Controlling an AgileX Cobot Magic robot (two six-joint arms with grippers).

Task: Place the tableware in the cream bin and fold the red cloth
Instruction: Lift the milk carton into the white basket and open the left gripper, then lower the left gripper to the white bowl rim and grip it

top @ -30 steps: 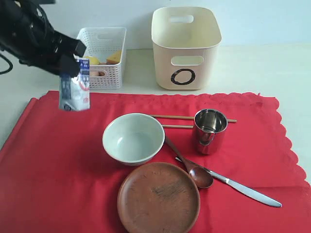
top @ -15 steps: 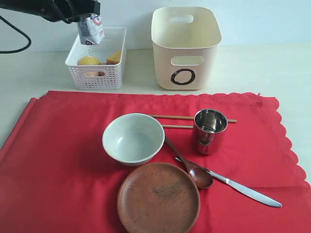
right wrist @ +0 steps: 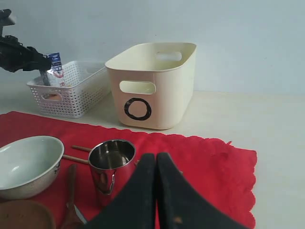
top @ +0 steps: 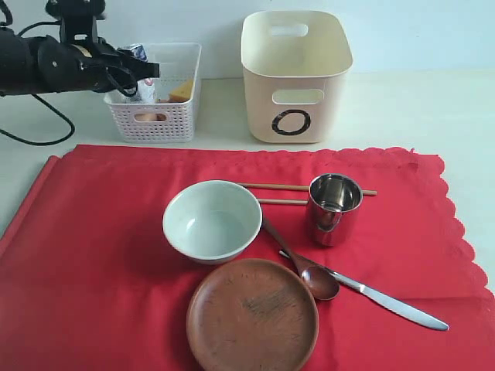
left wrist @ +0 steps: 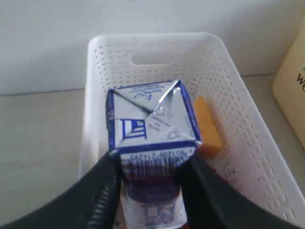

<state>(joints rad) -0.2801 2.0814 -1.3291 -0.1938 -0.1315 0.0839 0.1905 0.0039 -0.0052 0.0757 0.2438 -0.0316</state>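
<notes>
The left hand [left wrist: 150, 186] pinches a blue-and-white milk carton [left wrist: 151, 119] between its 2 black fingers [left wrist: 107, 191], holding it upright inside the low white lattice basket [top: 155, 116]. The left wrist view shows an orange cheese wedge [left wrist: 207, 126] just beside the carton, but not whether the carton's base touches the basket floor. The right hand [right wrist: 156, 160] has its fingers pressed together with nothing between them, and it is held out of the exterior view, its wrist view showing the large bright red cloth with a scalloped edge [top: 100, 232] and the shiny steel cup [top: 335, 209]. The cloth lies spread flat on the pale desk [top: 433, 108] and carries all the tableware. Taking the pale green-white bowl [top: 211, 220] in the exterior view as the dial's centre, the round brown wooden plate [top: 252, 315] sits at 5 o'clock, just beside the bowl. The cup stands upright at 3 o'clock. The 2 wooden chopsticks [top: 278, 187] lie at 2 o'clock, running from the bowl's rim behind the cup. The brown spoon [top: 305, 270] lies at 4 o'clock, its handle by the bowl and its scoop beside the plate's rim. The silver table knife [top: 387, 301] slants away past the spoon, also toward 4 o'clock. The tall cream plastic bin with a black "O" mark [top: 296, 77] stands off the cloth at 1 o'clock, and the basket stands at 11 o'clock, well apart from the bin.
</notes>
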